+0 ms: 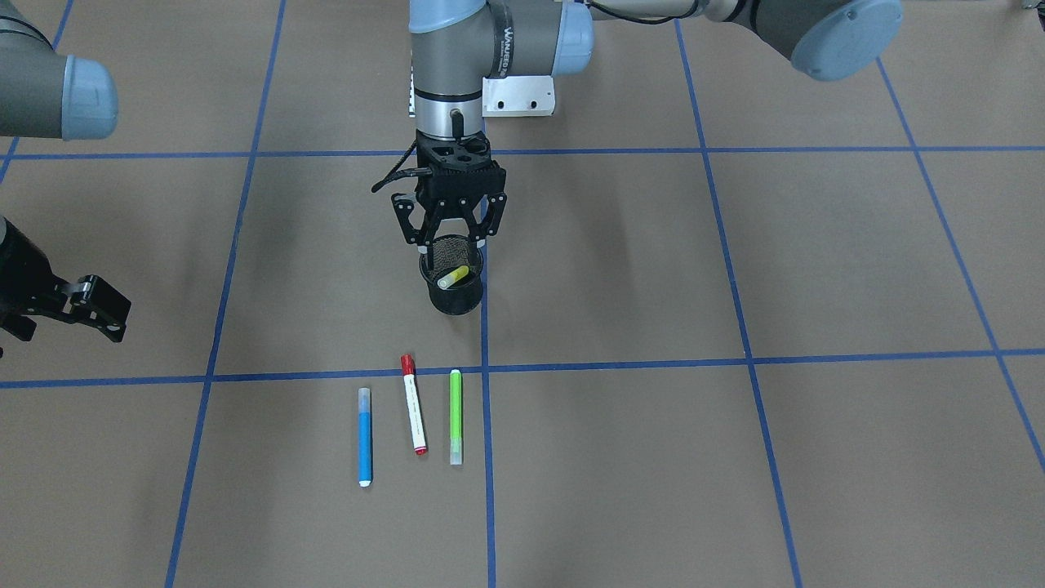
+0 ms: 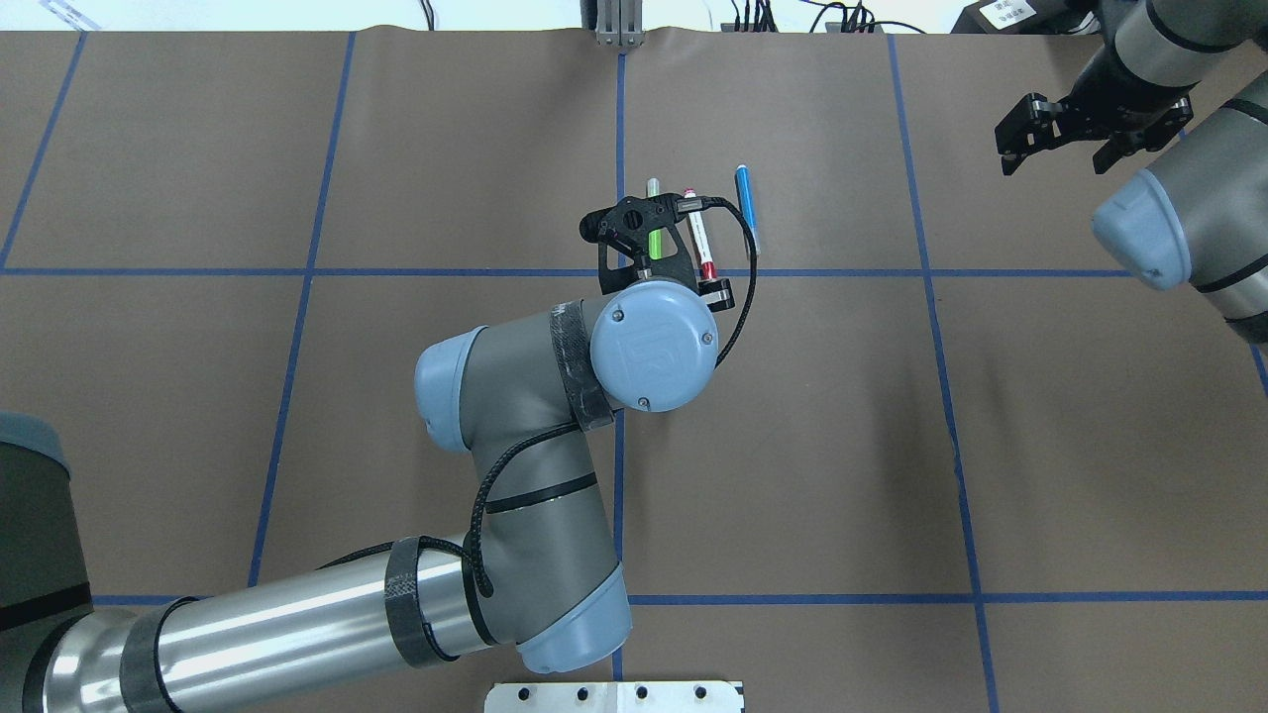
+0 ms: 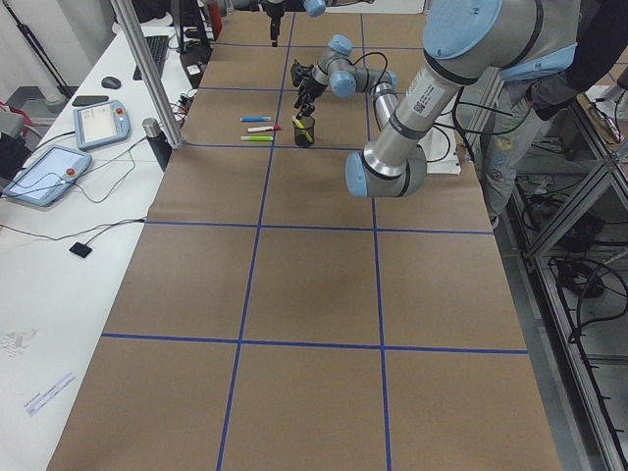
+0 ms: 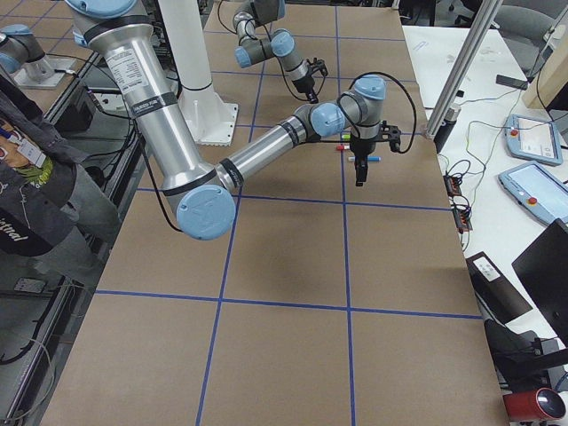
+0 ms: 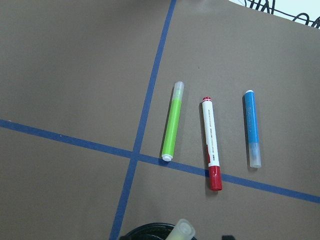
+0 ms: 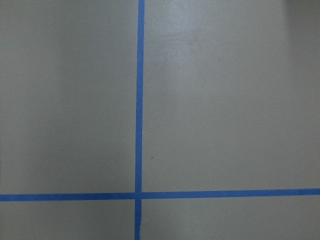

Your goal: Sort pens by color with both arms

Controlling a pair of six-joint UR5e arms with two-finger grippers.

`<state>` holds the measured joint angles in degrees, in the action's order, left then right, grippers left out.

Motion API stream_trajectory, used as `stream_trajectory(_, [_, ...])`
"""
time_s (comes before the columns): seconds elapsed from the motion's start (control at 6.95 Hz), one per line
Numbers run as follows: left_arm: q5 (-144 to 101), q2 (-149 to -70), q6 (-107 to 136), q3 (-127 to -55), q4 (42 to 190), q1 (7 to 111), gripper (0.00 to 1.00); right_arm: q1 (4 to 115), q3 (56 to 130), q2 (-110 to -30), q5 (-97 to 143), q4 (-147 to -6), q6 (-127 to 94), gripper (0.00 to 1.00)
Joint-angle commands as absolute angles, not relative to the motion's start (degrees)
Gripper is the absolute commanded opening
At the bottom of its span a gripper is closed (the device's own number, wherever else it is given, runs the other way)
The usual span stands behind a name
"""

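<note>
A black mesh cup (image 1: 453, 300) is held above the table with the yellow pen (image 1: 453, 276) leaning inside it. My left gripper (image 1: 447, 239) holds the cup by its rim. In front of the cup three pens lie side by side on the table: blue (image 1: 365, 437), white with red cap (image 1: 414, 404), and lime green (image 1: 455, 416). The left wrist view shows the green (image 5: 172, 122), red-capped (image 5: 212, 145) and blue (image 5: 251, 127) pens, and the yellow pen's cap (image 5: 181, 231). My right gripper (image 1: 90, 309) is open and empty, far off to the side.
The table is brown paper (image 2: 792, 446) marked by a blue tape grid (image 1: 484, 367). The left arm's elbow (image 2: 515, 396) reaches over the table's middle. A white pedestal base (image 4: 200, 115) stands at the robot's side. Tablets and cables (image 3: 59, 162) lie on a side bench.
</note>
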<state>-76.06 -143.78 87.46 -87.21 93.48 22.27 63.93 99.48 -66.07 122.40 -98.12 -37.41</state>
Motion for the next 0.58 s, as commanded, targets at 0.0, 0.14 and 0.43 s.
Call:
stream_trajectory(0.0, [-74.4, -144.4, 87.5, -84.9, 93.9, 21.9, 0.56, 65.3, 99.4, -67.1, 122.6, -98.1, -38.1, 0.99])
stream_trajectory(0.14, [-73.5, -144.6, 87.5, -84.0, 94.0, 21.5, 0.56, 66.9, 99.0, -67.7, 122.8, -98.2, -38.4, 0.99])
stream_trajectory(0.43, [-72.9, -145.1, 87.5, -83.0, 94.1, 21.4, 0.56, 68.3, 98.9, -68.4, 123.3, -98.3, -40.2, 0.99])
